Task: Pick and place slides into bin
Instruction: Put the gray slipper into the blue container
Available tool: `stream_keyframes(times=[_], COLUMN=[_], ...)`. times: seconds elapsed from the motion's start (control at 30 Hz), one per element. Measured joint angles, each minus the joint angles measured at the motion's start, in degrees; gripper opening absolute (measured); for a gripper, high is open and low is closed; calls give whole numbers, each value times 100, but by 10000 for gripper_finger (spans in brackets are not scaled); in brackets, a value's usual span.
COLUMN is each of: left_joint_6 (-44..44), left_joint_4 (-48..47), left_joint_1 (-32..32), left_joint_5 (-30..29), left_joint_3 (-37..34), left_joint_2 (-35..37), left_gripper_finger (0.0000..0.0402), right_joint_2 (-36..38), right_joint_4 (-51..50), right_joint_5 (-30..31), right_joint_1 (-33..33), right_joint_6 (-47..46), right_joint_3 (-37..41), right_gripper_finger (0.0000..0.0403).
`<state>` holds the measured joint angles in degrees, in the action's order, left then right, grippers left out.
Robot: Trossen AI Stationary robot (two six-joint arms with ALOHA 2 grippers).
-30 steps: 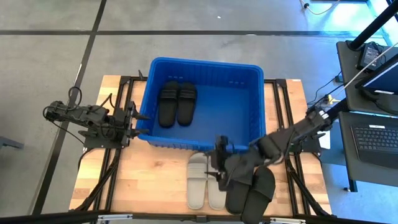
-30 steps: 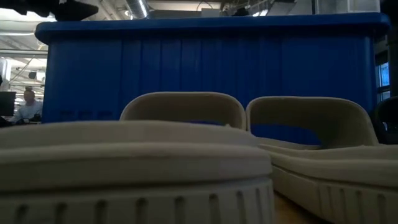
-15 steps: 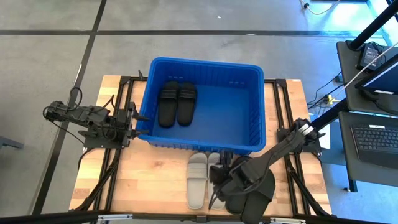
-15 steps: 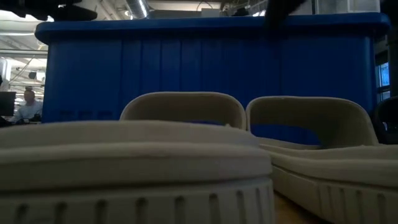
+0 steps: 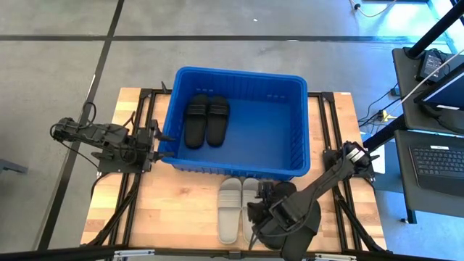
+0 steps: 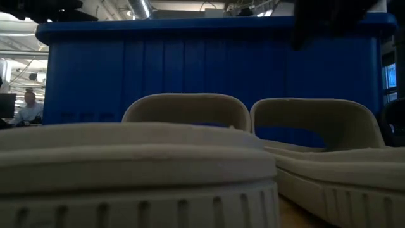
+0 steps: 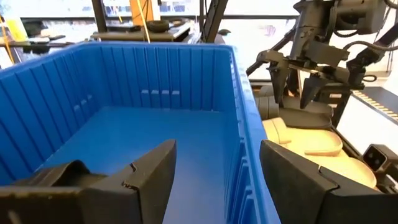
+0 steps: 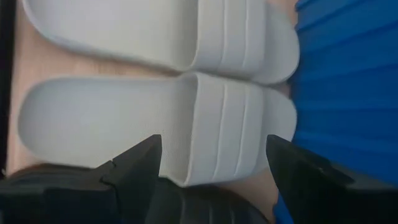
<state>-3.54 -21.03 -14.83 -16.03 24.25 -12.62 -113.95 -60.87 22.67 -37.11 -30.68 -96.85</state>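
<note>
- Step in hand, as judged: approach to the next pickup. Two black slides (image 5: 206, 120) already lie side by side on the floor of the bin (image 5: 304, 123), toward its left wall; the rest are still outside it.
- The right gripper (image 5: 262, 194) hangs over the table just in front of the bin's near wall, above the grey slides (image 5: 239, 206). Its fingers stand spread and empty, straddling the strap end of the grey slide (image 8: 186, 124) on the right of that pair.
- The left gripper (image 5: 154, 139) waits against the bin's left wall, fingers apart, nothing between them.
- Next move, as judged: lower the right gripper so one finger goes under the strap, close, lift clear of the bin's rim, carry over it.
- The grey slides: pale, matte, wide ribbed strap, lying parallel and touching, toes toward the bin's near wall.
- Further black slides (image 5: 308, 221) lie just to the right of the grey ones, largely hidden beneath the right arm; count not determinable.
</note>
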Motion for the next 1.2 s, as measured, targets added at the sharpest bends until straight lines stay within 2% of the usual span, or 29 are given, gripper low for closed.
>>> stream_keyframes(times=[0.2, 0.4, 0.77, 1.0, 1.2], left_joint_6=[-242, -251, -251, -251, -251], left_joint_4=[-230, -268, -260, -256, -256], left_joint_1=[2, 0, 0, 0, 1], left_joint_5=[0, 0, 1, 0, 0], left_joint_3=[0, 0, 0, 0, 0], left_joint_2=[2, 2, 2, 2, 2], left_gripper_finger=[227, 227, 227, 227, 227], right_joint_2=[-4, -4, -2, -2, -2], right_joint_4=[351, 1036, 1089, 1387, 1536], right_joint_5=[18, 16, 28, 19, 16], right_joint_1=[9, 3, 117, 248, 244], right_joint_6=[-162, 150, -72, -506, -185], right_joint_3=[471, 898, 1408, 1472, 1472], right_gripper_finger=[289, 289, 289, 289, 289])
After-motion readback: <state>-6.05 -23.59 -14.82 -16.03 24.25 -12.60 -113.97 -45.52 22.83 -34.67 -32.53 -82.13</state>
